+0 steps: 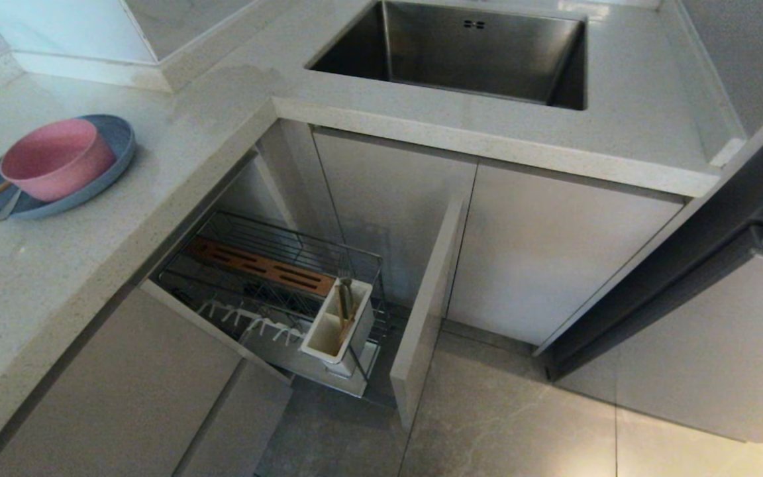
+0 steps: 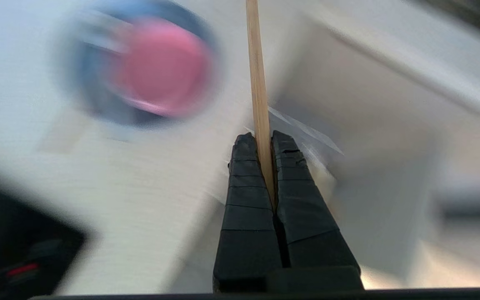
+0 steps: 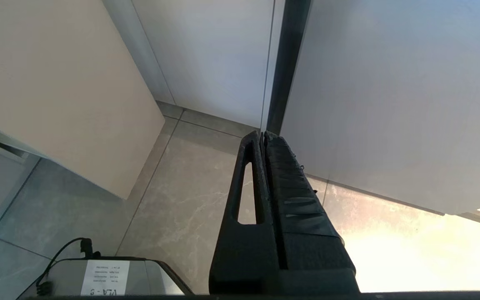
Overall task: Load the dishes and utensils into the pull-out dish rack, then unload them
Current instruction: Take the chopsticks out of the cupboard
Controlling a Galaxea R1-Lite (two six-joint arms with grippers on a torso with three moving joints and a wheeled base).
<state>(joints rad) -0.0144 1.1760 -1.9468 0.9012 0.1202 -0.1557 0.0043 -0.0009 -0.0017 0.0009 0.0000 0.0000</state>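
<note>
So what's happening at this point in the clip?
The left gripper is shut on a wooden chopstick, near the counter's edge. The pink bowl sits on the blue plate on the countertop. The pull-out dish rack is open, with utensils standing in its white utensil box. The right gripper hangs shut over the floor.

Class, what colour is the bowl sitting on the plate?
Pink. The bowl rests on a blue plate, clearest in the head view.
</note>
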